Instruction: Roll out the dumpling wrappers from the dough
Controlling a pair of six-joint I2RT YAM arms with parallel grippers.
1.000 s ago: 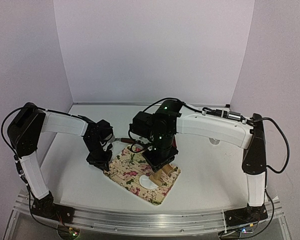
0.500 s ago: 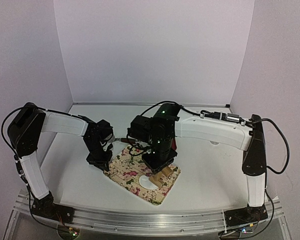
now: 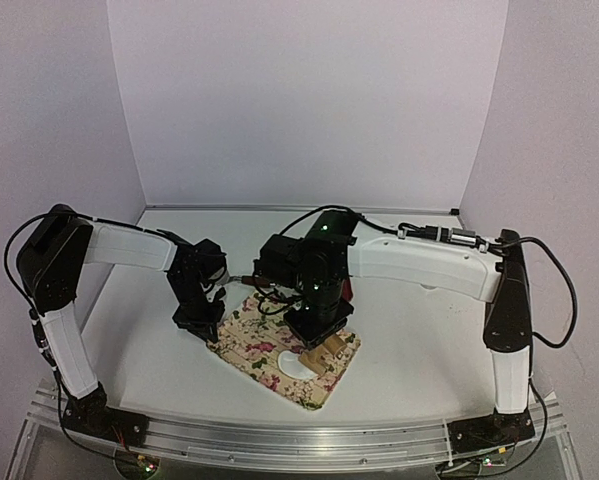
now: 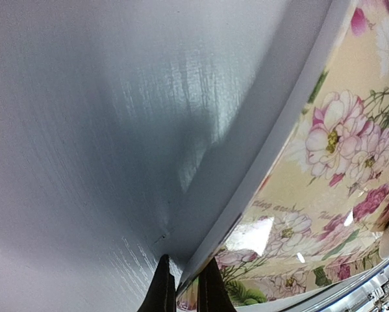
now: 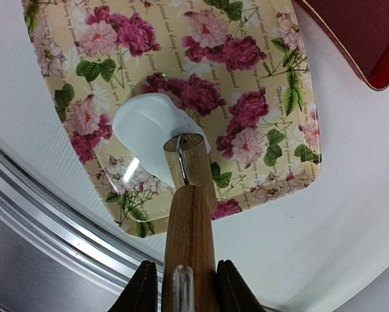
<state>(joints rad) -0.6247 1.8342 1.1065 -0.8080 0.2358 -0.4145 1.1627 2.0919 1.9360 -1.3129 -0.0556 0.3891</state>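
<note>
Both jaws of the right gripper [image 5: 184,286] are clamped on the handle of a wooden rolling pin [image 5: 191,221]. Its roller end touches the dumpling wrapper [image 5: 145,130], an uneven white disc on the near part of the floral tray [image 5: 259,110]. The left gripper [image 4: 186,294] pinches that tray's rim just above the table [image 4: 84,130], and a red tray [image 5: 363,32] lies beyond the far corner.

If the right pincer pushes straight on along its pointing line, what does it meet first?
The white dough on the floral mat: the wooden roller in the right pincer ends at its edge, apparently touching.
</note>
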